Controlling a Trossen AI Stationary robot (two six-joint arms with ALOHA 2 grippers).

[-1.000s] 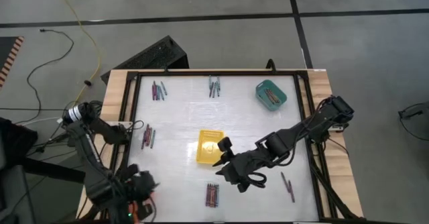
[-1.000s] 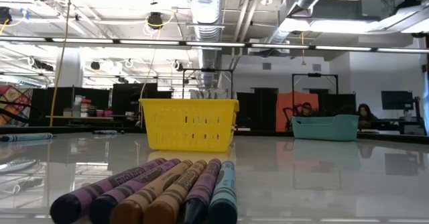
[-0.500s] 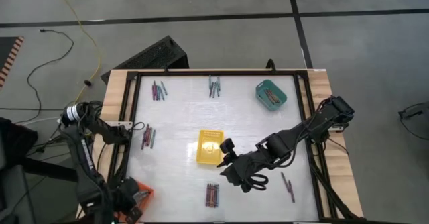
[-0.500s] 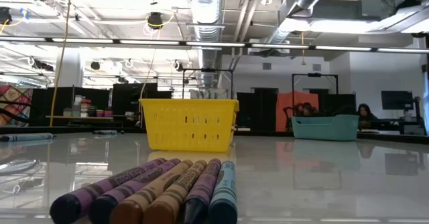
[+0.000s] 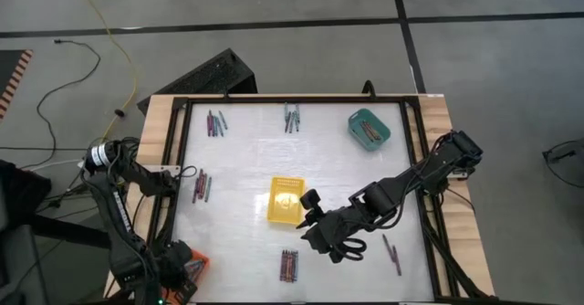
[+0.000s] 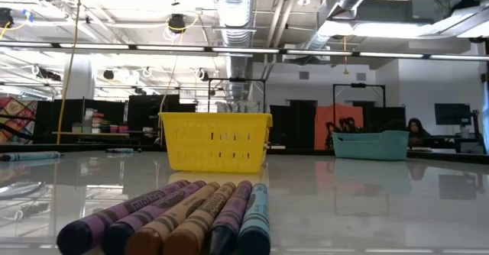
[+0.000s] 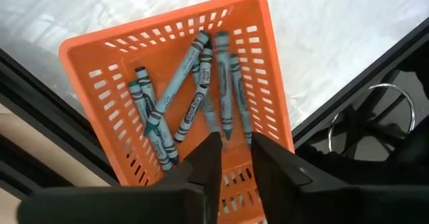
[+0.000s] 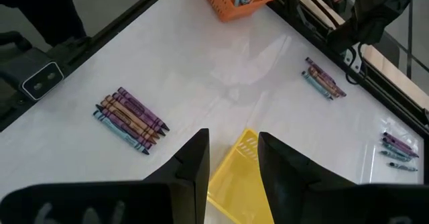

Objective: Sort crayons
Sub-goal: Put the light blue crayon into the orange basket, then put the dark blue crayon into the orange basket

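Crayola brand wording on the crayon wrappers can be read; in the low view the nearest bundle (image 6: 172,221) shows it in dark print along the paper.

The counter (image 5: 246,163) is a glossy white sheet inside a black frame on pale wood, reflecting the ceiling lights. It stands on a grey concrete floor crossed by dark lines, with a yellow cable (image 5: 117,40) trailing at the left. Beyond the counter lies an open workshop with exposed ducts, strip lights and dark monitors, and people sit far back at the right.

Crayons lie in small groups: two at the far edge (image 5: 215,122) (image 5: 291,116), one at the left (image 5: 201,186), one near the front (image 5: 288,266) and a pair at the right (image 5: 392,253). More lie in the teal tray (image 5: 369,129) and in the orange tray (image 7: 181,110) at the front left corner. The yellow tray (image 5: 286,201) sits mid-counter.

The left claw (image 7: 232,158) hangs over the orange tray, fingers slightly parted, gripping nothing. The right claw (image 8: 231,158) hovers above the yellow tray's near edge, fingers apart and empty.
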